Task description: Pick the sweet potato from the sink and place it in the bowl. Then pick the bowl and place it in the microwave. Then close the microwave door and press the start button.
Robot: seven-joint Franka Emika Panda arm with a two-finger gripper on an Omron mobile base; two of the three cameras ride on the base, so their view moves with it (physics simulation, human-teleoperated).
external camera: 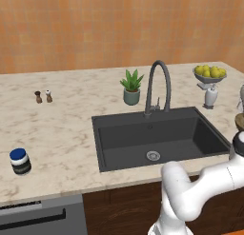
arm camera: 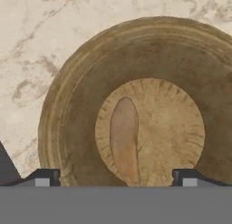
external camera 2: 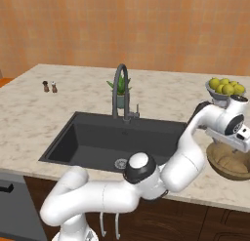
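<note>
One sweet potato [arm camera: 125,139] is seen lying flat on the floor of the bowl [arm camera: 77,105], at about nine o'clock of centre. Directly above it the gripper [arm camera: 115,177] is held with fingers spread wide and nothing pinched. The sink [external camera: 157,134] stands apart.

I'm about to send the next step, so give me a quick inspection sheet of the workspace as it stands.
Surface: marbled counter, sink set in it.
Job's things: sweet potato lies flat in the bowl; bowl sits on the counter right of the sink; sink basin bare.
Clutter: plant, fruit bowl, two shakers, blue-lidded jar.
End effector: open, over the bowl, holding nothing.
Cables: nothing seen.
Surroundings: orange wall, faucet; microwave not checkable here.
</note>
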